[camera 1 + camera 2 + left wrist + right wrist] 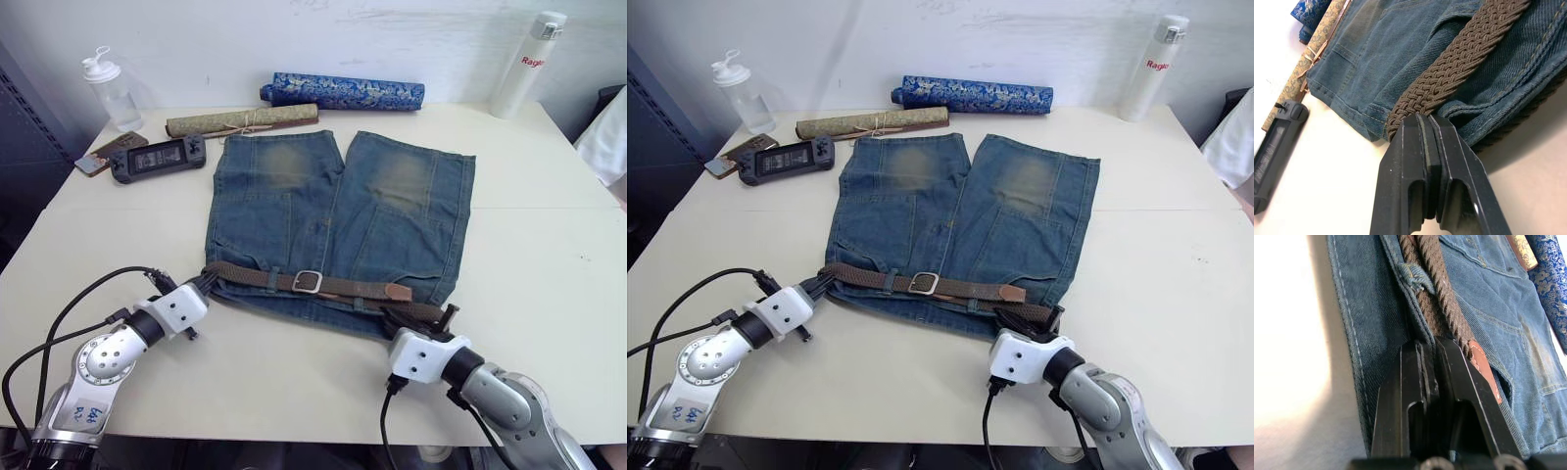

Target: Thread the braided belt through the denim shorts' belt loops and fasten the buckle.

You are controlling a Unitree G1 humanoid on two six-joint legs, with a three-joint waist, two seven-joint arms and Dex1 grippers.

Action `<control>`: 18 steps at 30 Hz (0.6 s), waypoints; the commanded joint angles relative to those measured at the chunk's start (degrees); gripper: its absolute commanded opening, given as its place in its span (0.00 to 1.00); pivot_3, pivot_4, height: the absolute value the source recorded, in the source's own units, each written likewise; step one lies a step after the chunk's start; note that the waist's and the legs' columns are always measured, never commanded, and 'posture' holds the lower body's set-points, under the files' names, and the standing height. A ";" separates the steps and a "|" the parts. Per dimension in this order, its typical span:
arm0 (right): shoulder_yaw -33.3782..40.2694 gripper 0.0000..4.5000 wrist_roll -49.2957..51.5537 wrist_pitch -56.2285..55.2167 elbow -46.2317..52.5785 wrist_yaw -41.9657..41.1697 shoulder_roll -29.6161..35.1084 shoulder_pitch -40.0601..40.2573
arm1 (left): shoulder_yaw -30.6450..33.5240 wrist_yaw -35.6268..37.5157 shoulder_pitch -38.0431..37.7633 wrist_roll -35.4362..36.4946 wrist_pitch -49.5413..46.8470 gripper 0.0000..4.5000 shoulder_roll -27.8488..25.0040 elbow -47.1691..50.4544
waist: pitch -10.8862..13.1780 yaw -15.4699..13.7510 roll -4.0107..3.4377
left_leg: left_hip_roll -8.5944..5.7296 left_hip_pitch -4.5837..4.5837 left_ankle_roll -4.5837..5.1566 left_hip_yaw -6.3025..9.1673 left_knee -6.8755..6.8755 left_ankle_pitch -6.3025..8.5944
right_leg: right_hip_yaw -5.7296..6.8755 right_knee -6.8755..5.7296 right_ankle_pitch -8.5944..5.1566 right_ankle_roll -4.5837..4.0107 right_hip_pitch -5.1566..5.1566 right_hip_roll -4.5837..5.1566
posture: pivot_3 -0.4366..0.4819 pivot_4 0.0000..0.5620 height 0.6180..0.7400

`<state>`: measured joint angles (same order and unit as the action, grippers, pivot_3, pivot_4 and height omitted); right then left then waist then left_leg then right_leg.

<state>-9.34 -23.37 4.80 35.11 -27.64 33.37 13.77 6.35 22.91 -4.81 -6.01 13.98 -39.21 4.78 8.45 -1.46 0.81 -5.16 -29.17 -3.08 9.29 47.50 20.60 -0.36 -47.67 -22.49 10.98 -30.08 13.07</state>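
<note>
Faded blue denim shorts [333, 220] lie flat on the cream worktop [549, 255], waistband toward the robot and the two wide legs pointing away. Along the waistband runs the dark-brown braided belt [257, 279], passing under narrow blue denim belt loops [275, 278]; its square silver buckle [308, 282] sits near the middle of the waistband with the strap through it, and the tan leather tip [398, 292] rests further toward the robot's right. The left claw [204, 286] is at the left end of the waistband, its two black fingers [1422, 161] pressed together at the fold of the braided strap; whether any strap lies between them cannot be told. The right claw [443, 315] is at the right end of the waistband, its fingers [1422, 377] closed side by side against the belt just beside the tan tip. Beyond the legs lie a rolled blue patterned fabric [343, 90], a tan rolled mat [242, 119], a dark handheld game console [157, 157], a clear plastic bottle [113, 90] and a white flask [526, 64].
</note>
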 commanded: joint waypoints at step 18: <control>13.91 0.00 0.54 -9.59 -12.84 1.31 12.20 -2.34 | -3.26 8.79 -6.94 1.16 -4.44 0.01 -1.58 7.83 | 0.04 -0.34 0.05 | -0.27 -0.06 0.17 -0.25 0.52 0.28 | 0.00 0.13 -0.12 0.07 0.27 0.42 | 0.48 0.27 0.16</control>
<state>-0.64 -22.20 -6.18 25.49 -27.87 44.47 11.52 2.87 30.93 -9.99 -4.55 13.16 -40.50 14.33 8.49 -1.80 0.87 -5.42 -29.22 -2.91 9.04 48.02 20.88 -0.35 -47.54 -22.61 11.05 -29.80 13.50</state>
